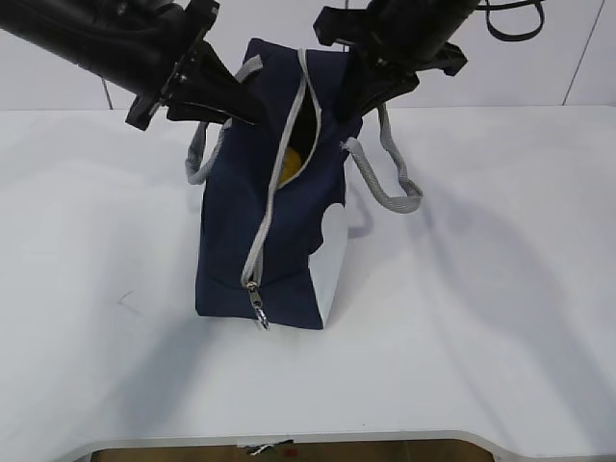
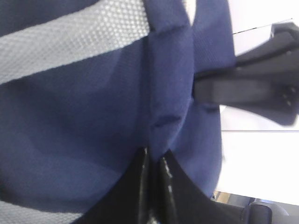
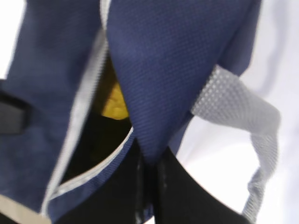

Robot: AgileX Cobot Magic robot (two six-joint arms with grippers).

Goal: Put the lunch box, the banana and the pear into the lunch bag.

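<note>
Yellow fruit [image 1: 292,159] mostly hidden inside lunch bag [image 1: 231,250]

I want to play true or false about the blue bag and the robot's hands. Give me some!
1. The bag stands on the table. True.
2. The zipper is closed all the way. False: it gapes open near the top, with something yellow showing inside.
3. The left gripper pinches the bag's fabric. True.
4. The right gripper is wide open, away from the bag. False: it is shut on the fabric by the opening.
5. A banana lies on the table beside the bag. False: none lies there.
</note>
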